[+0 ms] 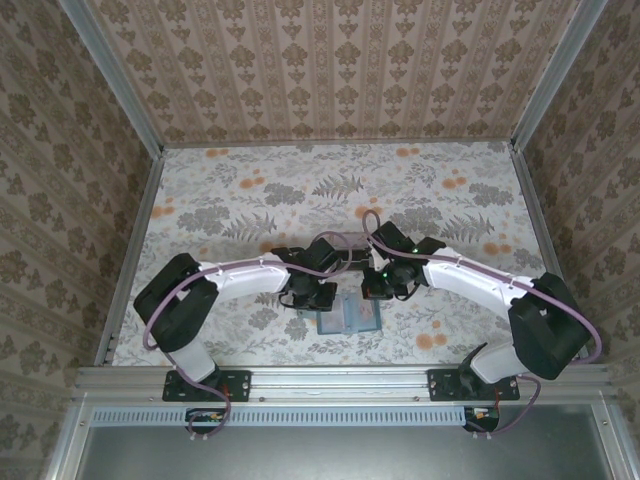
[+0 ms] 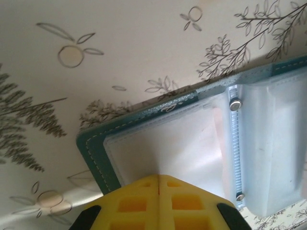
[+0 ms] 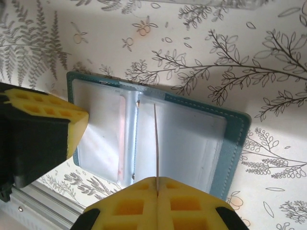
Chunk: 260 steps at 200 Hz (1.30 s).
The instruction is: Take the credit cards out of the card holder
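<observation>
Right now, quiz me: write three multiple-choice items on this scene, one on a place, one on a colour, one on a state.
1. The card holder lies: A) by the far wall B) between the two grippers C) off the table.
2. Its border is: A) red B) black C) teal.
3. It is: A) open flat B) folded shut C) standing on edge.
Answers: B, the left gripper and right gripper flank it; C, its stitched edge is teal; A, both panels face up.

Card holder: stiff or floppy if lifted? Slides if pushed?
Probably floppy at the middle: the card holder lies open flat, two panels joined by a clear spine. Thin, so likely light and apt to slide on the smooth table. Glossy pockets look slippery.
</observation>
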Each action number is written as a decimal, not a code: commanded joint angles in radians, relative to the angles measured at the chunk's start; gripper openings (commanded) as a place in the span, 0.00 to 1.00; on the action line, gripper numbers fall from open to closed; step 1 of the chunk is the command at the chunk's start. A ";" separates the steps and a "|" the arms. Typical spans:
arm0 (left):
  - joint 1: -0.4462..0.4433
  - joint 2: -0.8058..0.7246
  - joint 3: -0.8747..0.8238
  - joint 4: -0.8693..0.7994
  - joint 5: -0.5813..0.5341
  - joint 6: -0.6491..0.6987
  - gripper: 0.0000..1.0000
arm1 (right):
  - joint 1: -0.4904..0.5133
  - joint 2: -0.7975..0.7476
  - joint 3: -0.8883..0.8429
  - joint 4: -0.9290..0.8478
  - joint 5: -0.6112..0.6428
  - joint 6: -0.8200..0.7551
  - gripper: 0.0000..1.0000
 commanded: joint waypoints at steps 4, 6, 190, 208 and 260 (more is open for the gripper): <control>0.006 -0.062 -0.019 -0.057 -0.033 0.015 0.02 | -0.005 -0.033 0.057 -0.080 0.065 -0.208 0.00; 0.007 -0.064 -0.019 -0.058 -0.033 0.015 0.02 | -0.005 -0.033 0.062 -0.085 0.072 -0.220 0.00; 0.222 -0.330 -0.205 0.103 -0.034 -0.014 0.11 | -0.061 0.267 0.534 -0.359 0.256 -1.386 0.00; 0.236 -0.344 -0.215 0.106 -0.036 -0.017 0.11 | -0.065 0.310 0.594 -0.382 0.257 -1.417 0.00; 0.249 -0.379 -0.239 0.105 -0.048 -0.032 0.11 | -0.069 0.448 0.754 -0.434 0.251 -1.487 0.00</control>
